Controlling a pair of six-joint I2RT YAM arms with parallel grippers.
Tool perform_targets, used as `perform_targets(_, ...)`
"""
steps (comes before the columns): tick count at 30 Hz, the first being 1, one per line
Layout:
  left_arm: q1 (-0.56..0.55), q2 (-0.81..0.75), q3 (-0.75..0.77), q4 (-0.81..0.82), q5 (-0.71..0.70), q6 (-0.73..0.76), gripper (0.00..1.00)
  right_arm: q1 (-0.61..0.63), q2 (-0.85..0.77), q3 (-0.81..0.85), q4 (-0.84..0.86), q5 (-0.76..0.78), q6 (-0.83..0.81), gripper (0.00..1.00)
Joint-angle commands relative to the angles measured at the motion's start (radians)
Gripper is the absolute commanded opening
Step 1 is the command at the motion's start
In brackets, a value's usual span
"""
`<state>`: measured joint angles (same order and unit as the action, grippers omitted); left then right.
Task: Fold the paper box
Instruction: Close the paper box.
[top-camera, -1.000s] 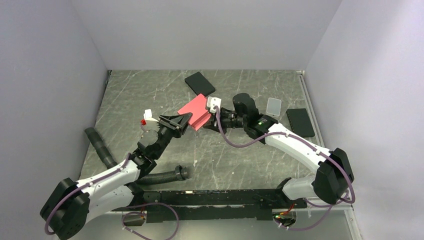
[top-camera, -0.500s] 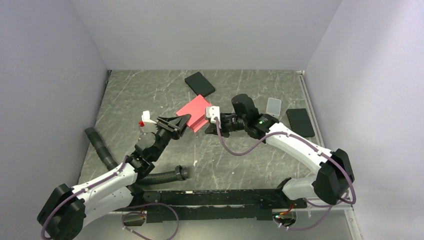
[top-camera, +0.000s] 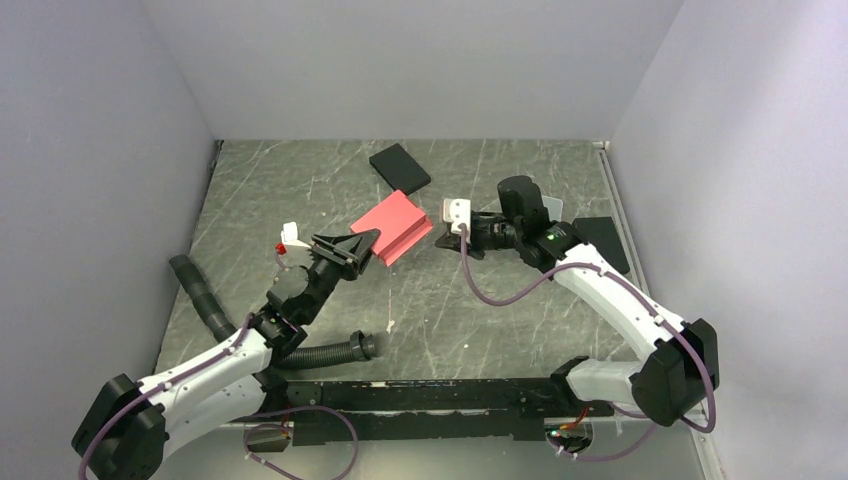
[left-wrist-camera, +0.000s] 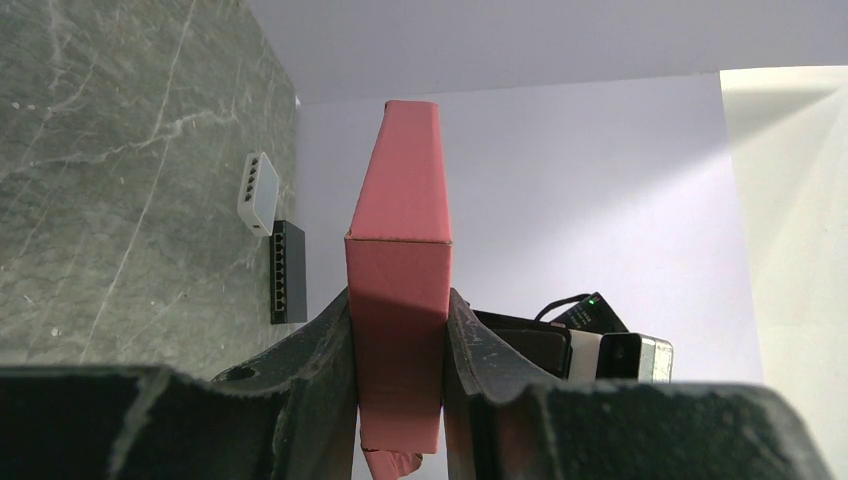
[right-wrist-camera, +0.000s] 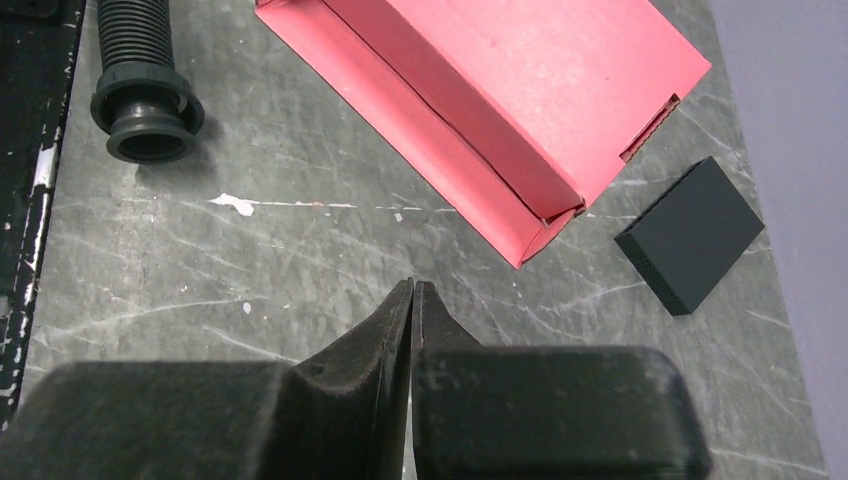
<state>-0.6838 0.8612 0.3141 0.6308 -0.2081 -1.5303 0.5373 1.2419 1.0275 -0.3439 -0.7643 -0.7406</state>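
Note:
The paper box (top-camera: 392, 224) is a pinkish-red flat carton held well above the middle of the table. My left gripper (top-camera: 358, 249) is shut on its near left end. In the left wrist view the box (left-wrist-camera: 400, 230) stands on edge, pinched between both fingers of the left gripper (left-wrist-camera: 398, 335), with a crumpled tab hanging below. In the right wrist view the paper box (right-wrist-camera: 520, 110) shows one long side flap standing open. My right gripper (right-wrist-camera: 412, 287) is shut on nothing and sits a short way off the box's right corner, over bare table. From above, the right gripper (top-camera: 447, 231) is to the right of the box.
A black flat box (top-camera: 400, 167) lies behind the paper box, and another black slab (top-camera: 603, 243) lies at the right edge. A white wrist camera with a red plug (top-camera: 290, 238) sits left of the left gripper. Black corrugated hoses (top-camera: 328, 352) lie near the left arm's base. Walls enclose three sides.
My right gripper has pulled back to the right, away from the box's right end. The left gripper keeps its hold, and the box has shifted slightly left.

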Motion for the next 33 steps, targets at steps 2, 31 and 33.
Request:
perform_targets(2, 0.005, -0.002, -0.004, 0.063, 0.005, 0.002, 0.0, 0.001, 0.006, 0.003, 0.06, -0.008, -0.008, 0.06)
perform_targets(31, 0.005, 0.114, 0.025, 0.122, 0.092, -0.006, 0.0, 0.031, 0.007, -0.005, 0.216, 0.186, 0.083, 0.0)
perform_targets(33, 0.005, 0.122, 0.031, 0.124, 0.1, -0.004, 0.0, 0.032, 0.003, -0.008, 0.229, 0.199, 0.091, 0.0)
